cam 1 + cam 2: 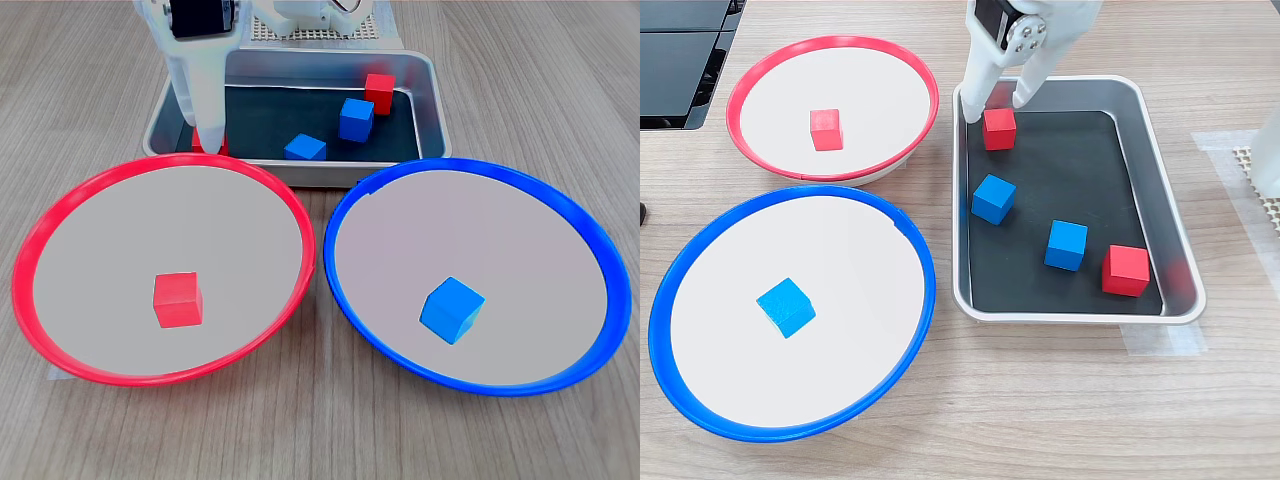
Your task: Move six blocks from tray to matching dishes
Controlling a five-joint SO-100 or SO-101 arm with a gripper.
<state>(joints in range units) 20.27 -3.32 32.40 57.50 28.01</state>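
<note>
On the wooden desk (320,430), nearest in the first exterior view, sit the two dishes side by side. The red-rimmed dish (40,250) is on the first exterior view's left and holds one red block (178,299) on its pale centre; the blue-rimmed dish (590,240) on the right holds one blue block (451,309).

Behind them lies the silver tray (432,100) with its black floor. In it are two blue blocks (993,198) (1067,245) near the middle and a red block (1126,270) toward the second exterior view's lower right corner.

At the tray's corner beside the red-rimmed dish, the white end effector (997,105) points down, its fingers spread just above and to either side of another red block (999,129), which rests on the tray floor.
</note>
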